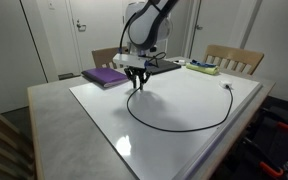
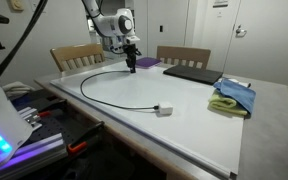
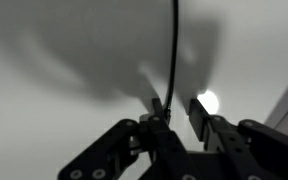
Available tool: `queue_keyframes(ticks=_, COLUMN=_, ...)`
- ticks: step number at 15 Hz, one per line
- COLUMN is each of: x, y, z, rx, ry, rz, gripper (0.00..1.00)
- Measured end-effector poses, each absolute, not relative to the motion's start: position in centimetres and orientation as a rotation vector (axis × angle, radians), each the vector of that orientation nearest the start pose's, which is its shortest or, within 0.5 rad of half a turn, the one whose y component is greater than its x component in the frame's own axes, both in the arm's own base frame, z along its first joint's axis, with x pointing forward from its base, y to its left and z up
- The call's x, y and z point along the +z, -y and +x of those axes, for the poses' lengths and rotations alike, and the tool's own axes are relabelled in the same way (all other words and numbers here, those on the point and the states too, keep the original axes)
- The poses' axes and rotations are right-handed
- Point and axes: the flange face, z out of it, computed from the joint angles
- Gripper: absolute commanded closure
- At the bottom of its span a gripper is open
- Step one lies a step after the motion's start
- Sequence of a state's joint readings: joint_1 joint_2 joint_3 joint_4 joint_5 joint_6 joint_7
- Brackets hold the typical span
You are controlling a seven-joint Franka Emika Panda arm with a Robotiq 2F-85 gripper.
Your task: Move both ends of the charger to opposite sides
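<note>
Tool (image 3: 179, 112) astride one tip of the charger (image 1: 189, 127), upper middle of the frame.
Its jaws stand parted, not yet clamped; the charger loops over the table (image 1: 94, 120) to its far tip (image 1: 229, 87) at right. Close squarely on the near tip, then drag low and slowly.

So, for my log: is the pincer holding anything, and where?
The black cable passes through the pincer near one end; it is not yet clamped.
</note>
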State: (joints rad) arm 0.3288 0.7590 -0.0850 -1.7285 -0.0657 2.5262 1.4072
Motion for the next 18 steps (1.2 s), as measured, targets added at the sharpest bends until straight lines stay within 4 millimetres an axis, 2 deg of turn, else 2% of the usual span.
queue_keyframes(ticks=1, x=14.9, y=-16.7, z=64.8, rx=-0.158, ry=-1.632, rz=-2.722, gripper=1.0)
queue_keyframes(ticks=5, x=15.1, y=-17.0, z=64.9, rx=-0.166, ry=-1.543, rz=-2.775, gripper=0.99)
queue_keyframes(ticks=8, x=15.5, y=-18.0, z=65.2, rx=-0.17, ry=-1.383, rz=-2.849, gripper=0.98)
queue_keyframes(ticks=11, x=16.6, y=-20.6, z=65.7, rx=-0.184, ry=-1.136, rz=-2.933, gripper=0.98)
queue_keyframes(ticks=14, x=18.5, y=-24.3, z=66.0, rx=-0.208, ry=-0.88, rz=-2.981, gripper=0.98)
queue_keyframes(ticks=15, x=19.0, y=-25.3, z=66.0, rx=-0.216, ry=-0.795, rz=-2.992, gripper=0.93)
queue_keyframes(ticks=18, x=19.8, y=-26.9, z=66.0, rx=-0.229, ry=-0.627, rz=-3.013, gripper=0.93)
